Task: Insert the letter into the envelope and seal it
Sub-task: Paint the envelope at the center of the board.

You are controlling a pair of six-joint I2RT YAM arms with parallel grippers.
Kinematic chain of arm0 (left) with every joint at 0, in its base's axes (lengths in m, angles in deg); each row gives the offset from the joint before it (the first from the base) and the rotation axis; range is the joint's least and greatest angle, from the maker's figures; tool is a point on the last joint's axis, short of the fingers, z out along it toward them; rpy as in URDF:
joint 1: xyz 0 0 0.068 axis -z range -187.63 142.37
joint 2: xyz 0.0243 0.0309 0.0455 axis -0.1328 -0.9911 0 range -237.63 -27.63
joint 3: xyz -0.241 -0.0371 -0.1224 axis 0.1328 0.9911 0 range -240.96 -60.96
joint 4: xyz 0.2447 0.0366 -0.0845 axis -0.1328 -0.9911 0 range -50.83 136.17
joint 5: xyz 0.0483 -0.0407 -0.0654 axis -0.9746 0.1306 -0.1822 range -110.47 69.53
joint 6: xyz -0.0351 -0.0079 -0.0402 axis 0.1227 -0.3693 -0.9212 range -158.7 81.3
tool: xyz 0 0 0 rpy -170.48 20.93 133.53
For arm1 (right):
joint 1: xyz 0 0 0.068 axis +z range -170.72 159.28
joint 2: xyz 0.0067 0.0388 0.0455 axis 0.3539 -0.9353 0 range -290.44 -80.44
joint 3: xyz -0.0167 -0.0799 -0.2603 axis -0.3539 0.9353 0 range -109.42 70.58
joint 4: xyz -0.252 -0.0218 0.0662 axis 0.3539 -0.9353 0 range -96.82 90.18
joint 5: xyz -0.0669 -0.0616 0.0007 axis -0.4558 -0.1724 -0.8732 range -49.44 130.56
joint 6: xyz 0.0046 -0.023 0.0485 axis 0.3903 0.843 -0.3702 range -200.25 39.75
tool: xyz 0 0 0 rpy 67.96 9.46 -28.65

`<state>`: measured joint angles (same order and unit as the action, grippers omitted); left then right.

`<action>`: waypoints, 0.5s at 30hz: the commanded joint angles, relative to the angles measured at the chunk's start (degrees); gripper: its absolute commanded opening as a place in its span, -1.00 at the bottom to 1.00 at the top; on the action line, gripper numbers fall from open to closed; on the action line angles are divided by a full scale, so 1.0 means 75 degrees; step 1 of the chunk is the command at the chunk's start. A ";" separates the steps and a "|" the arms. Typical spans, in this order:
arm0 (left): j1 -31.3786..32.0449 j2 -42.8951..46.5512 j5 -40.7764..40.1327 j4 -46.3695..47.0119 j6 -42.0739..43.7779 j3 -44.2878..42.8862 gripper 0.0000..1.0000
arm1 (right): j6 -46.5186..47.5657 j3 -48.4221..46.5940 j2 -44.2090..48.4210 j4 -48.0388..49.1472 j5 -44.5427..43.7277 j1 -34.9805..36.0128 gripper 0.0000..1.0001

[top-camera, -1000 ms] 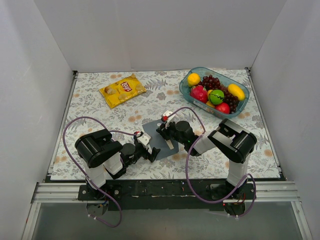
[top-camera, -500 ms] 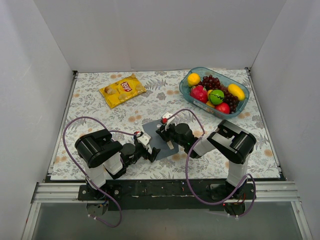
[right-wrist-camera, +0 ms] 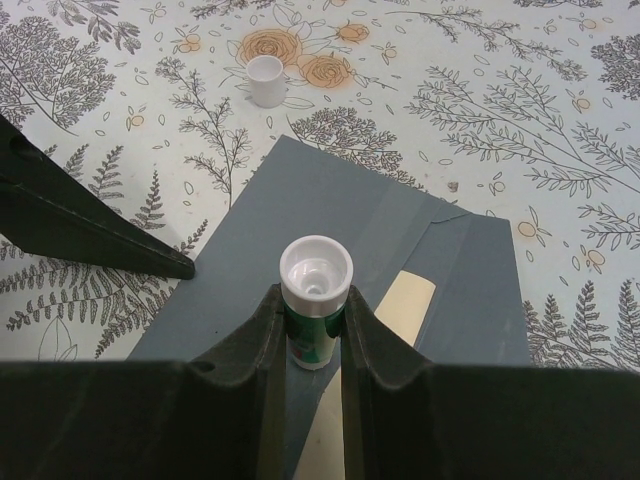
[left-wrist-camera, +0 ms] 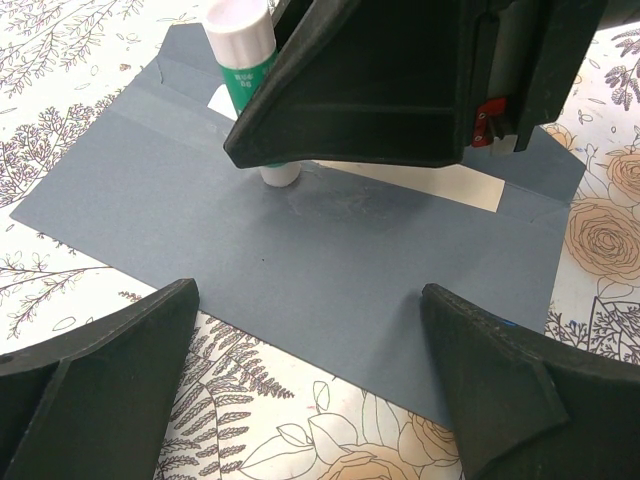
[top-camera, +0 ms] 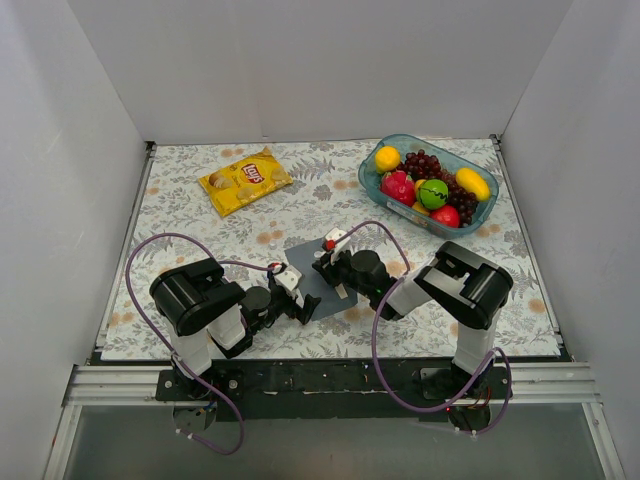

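Note:
The grey-blue envelope (top-camera: 312, 278) lies flat on the floral table between my arms, flap open; it also shows in the left wrist view (left-wrist-camera: 300, 250) and the right wrist view (right-wrist-camera: 330, 190). The cream letter (right-wrist-camera: 408, 305) sits inside it, and only a strip shows at the opening (left-wrist-camera: 440, 185). My right gripper (right-wrist-camera: 312, 300) is shut on a green-and-white glue stick (right-wrist-camera: 316, 275), held upright with its lower end on the envelope (left-wrist-camera: 245, 70). My left gripper (left-wrist-camera: 310, 295) is open, its fingers spread over the envelope's near edge (top-camera: 303, 303).
The glue stick's white cap (right-wrist-camera: 266, 80) stands on the table beyond the envelope. A yellow crisp bag (top-camera: 245, 180) lies at the back left. A blue fruit bowl (top-camera: 365, 178) stands at the back right. White walls enclose the table.
My right gripper has shifted slightly left and nearer along the envelope with the glue stick. The left arm has not moved.

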<state>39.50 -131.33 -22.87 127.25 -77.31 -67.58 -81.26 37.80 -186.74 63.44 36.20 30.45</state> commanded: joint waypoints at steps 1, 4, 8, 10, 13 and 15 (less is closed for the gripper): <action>0.0020 -0.0165 -0.0126 0.0440 -0.0266 0.0132 0.87 | 0.0100 0.0292 0.0087 -0.0513 0.0019 0.0125 -0.97; 0.0020 -0.0154 -0.0138 0.0416 -0.0266 0.0108 0.87 | 0.0089 0.0350 0.0134 -0.0548 0.0019 0.0149 -0.97; 0.0020 -0.0154 -0.0126 0.0393 -0.0254 0.0096 0.87 | 0.0077 0.0432 0.0169 -0.0595 0.0007 0.0172 -0.97; 0.0020 -0.0165 -0.0138 0.0369 -0.0254 0.0085 0.87 | 0.0065 0.0491 0.0216 -0.0607 -0.0005 0.0184 -0.97; 0.0008 -0.0154 -0.0138 0.0322 -0.0254 0.0061 0.87 | 0.0053 0.0585 0.0263 -0.0607 0.0007 0.0207 -0.97; 0.0008 -0.0154 -0.0126 0.0276 -0.0254 0.0050 0.87 | 0.0030 0.0643 0.0298 -0.0607 -0.0016 0.0231 -0.97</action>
<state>39.57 -131.33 -23.11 127.19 -77.53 -67.82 -81.33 40.29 -184.84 63.51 36.18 31.39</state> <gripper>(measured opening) 0.935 0.264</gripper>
